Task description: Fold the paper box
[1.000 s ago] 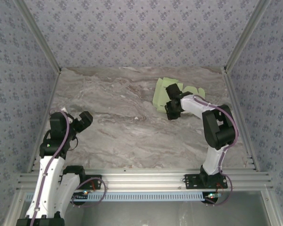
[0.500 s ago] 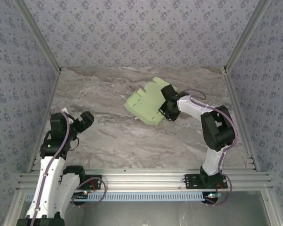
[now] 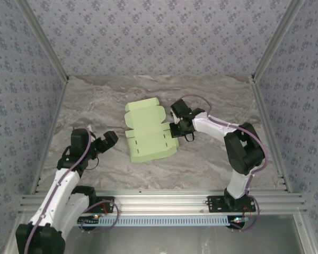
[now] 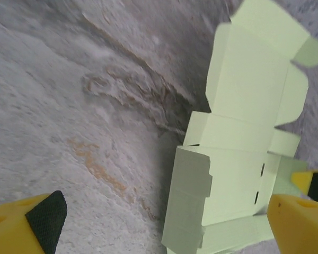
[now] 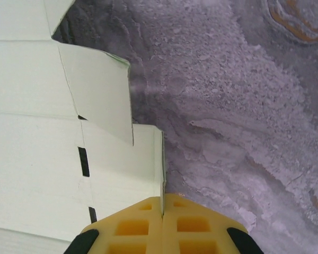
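Note:
The paper box (image 3: 147,136) is a pale green flat card with tabs and slots, spread near the middle of the marble table (image 3: 201,164). My right gripper (image 3: 175,129) is shut on its right edge; in the right wrist view the yellow fingers (image 5: 132,227) pinch the thin card edge of the paper box (image 5: 42,159). My left gripper (image 3: 110,141) stands open to the left of the card, not touching it. In the left wrist view the paper box (image 4: 238,159) lies ahead between the two yellow fingertips (image 4: 29,225), with some flaps raised.
Patterned walls enclose the table on three sides, with metal rails (image 3: 262,121) along the left and right edges. The aluminium frame (image 3: 159,201) carrying both arm bases runs along the near edge.
The right gripper has carried the box from the back right towards the middle and laid it out flatter. The left arm has swung right, closer to the card.

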Robot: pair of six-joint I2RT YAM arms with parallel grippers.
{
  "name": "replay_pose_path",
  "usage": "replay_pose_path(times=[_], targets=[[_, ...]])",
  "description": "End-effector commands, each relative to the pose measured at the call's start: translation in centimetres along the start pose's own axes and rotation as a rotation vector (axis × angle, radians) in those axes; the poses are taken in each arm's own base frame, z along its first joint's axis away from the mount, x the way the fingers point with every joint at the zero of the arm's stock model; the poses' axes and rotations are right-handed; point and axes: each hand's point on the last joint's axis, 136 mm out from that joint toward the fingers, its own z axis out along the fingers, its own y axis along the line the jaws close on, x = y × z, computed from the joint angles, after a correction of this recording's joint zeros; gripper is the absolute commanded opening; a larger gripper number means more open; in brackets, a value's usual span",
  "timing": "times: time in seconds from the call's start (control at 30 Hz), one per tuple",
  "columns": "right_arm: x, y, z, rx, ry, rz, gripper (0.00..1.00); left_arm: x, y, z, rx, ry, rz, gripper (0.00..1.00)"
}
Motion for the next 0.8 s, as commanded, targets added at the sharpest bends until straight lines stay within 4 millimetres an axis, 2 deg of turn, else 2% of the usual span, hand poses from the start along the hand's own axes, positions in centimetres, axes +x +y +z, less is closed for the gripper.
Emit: replay_pose_path(times=[0.0, 0.2, 0.4, 0.5, 0.6, 0.67, 0.7, 0.77], targets=[[-0.3, -0.6, 0.2, 0.005, -0.003, -0.073, 0.05, 0.4, -2.3, 0.7, 0.103, -0.010, 0.042, 0.99], [-0.4, 0.1, 0.4, -0.056, 0.003, -0.059, 0.07, 3.0, -3.0, 3.1, 0.138, 0.044, 0.093, 0.99], [-0.3, 0.4, 0.9, -0.075, 0.019, -0.031, 0.07, 3.7, -3.2, 6.6, 0.031, 0.132, 0.162, 0.99], [-0.2, 0.3, 0.7, -0.069, 0.020, -0.029, 0.06, 4.3, -2.9, 8.1, -0.043, 0.166, 0.210, 0.96], [0.0, 0.1, 0.4, -0.070, 0.013, -0.023, 0.07, 4.4, -1.8, 8.9, -0.153, 0.178, 0.254, 0.83], [-0.2, -0.1, 0.2, -0.064, 0.005, -0.023, 0.10, 4.6, -2.0, 9.0, -0.165, 0.181, 0.273, 0.71], [1.0, -0.8, 0.8, -0.046, 0.032, -0.018, 0.10, 4.7, -2.4, 9.1, -0.149, 0.176, 0.276, 0.66], [1.1, -1.5, 0.6, -0.031, 0.017, -0.001, 0.10, 4.7, -2.7, 9.0, -0.127, 0.167, 0.275, 0.62]])
